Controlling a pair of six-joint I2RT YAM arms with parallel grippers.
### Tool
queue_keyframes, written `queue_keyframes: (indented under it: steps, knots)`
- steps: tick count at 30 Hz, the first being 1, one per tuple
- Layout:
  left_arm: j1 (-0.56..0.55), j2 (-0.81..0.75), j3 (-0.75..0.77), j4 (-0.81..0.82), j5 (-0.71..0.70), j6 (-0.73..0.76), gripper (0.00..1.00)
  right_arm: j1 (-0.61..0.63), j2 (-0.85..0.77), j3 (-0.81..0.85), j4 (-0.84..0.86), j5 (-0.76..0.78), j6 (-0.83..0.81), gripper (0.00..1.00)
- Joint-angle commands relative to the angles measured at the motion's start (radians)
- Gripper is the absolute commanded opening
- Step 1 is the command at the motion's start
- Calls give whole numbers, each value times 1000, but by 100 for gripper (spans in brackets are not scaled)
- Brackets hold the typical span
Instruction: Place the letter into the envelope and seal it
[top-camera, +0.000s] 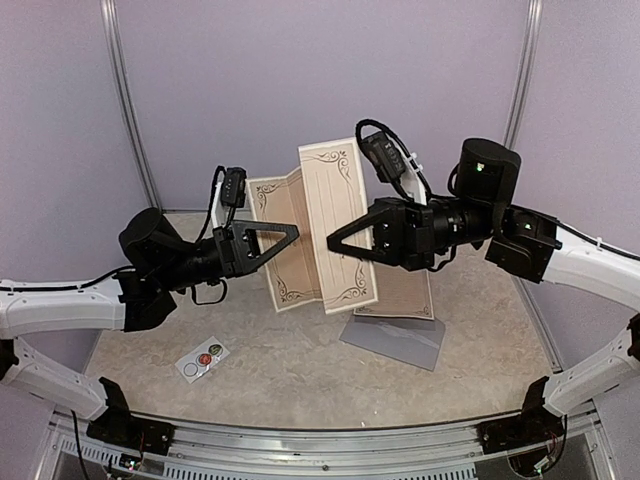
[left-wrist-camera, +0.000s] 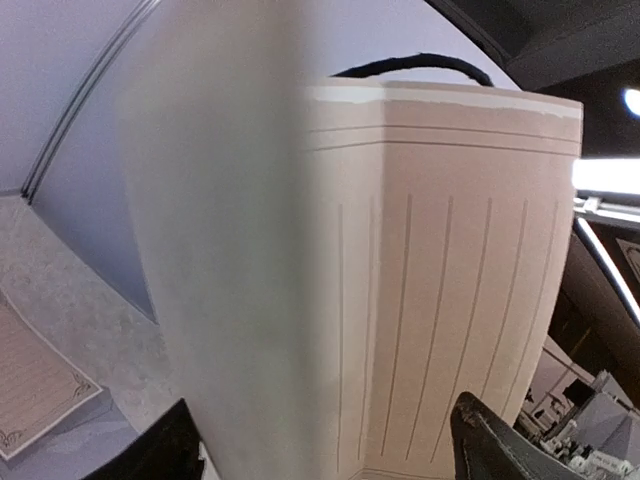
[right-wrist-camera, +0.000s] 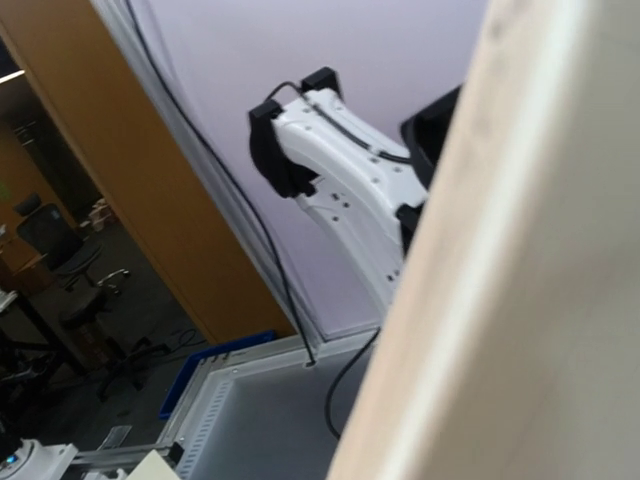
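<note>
Step in hand: folding the letter (top-camera: 322, 225), held in the air between both pincers. Left pincer (top-camera: 293, 232) closing on its left panel; right pincer (top-camera: 334, 243) clamped on the right panel. Envelope (top-camera: 392, 341) flat on the desk (top-camera: 280, 360), below the right pincer. Next: finish the fold, then lower toward the envelope mouth.

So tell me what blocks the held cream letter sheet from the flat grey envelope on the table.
A second cream lined sheet lies over the grey paper envelope, covering its far part. The folded cream letter is held up between the left gripper and right gripper.
</note>
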Motion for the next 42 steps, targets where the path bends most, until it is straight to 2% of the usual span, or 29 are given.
queue_keyframes:
  steps: [1, 5, 7, 11, 17, 19, 23, 25, 27, 32, 35, 39, 42]
  knots:
    - [-3, -47, 29, -157, -103, 65, 59, -11, -32, 29, -84, 69, -33, 0]
    - [-4, -84, 26, -245, -180, 95, 20, -17, -38, 46, -190, 165, -52, 0]
    - [-4, -93, 24, -252, -185, 96, 11, -19, -27, 59, -247, 214, -57, 0]
    - [-6, -81, 26, -245, -162, 90, 1, -19, 19, 87, -328, 278, -66, 0]
    - [-7, -53, 26, -216, -126, 80, 0, -19, 70, 105, -331, 286, -58, 1]
    - [-7, -50, 23, -217, -136, 82, 0, -19, 76, 110, -330, 283, -57, 16]
    - [4, -65, 10, -257, -195, 87, 0, -20, 43, 112, -323, 304, -58, 54]
    - [20, -82, -11, -249, -193, 82, 0, -22, 6, 107, -321, 364, -56, 67]
    - [30, -98, -41, -218, -166, 86, 0, -35, -35, 96, -318, 427, -45, 76]
    - [37, -128, -58, -182, -74, 112, 0, -152, -132, 3, -260, 494, 52, 86]
    - [37, -140, -58, -177, -49, 115, 0, -215, -143, -45, -217, 419, 84, 88]
    - [38, -152, -49, -202, -73, 109, 0, -197, -120, -75, -121, 240, 70, 88]
    - [37, -152, -23, -275, -135, 108, 0, -135, -113, -51, -138, 238, 20, 89]
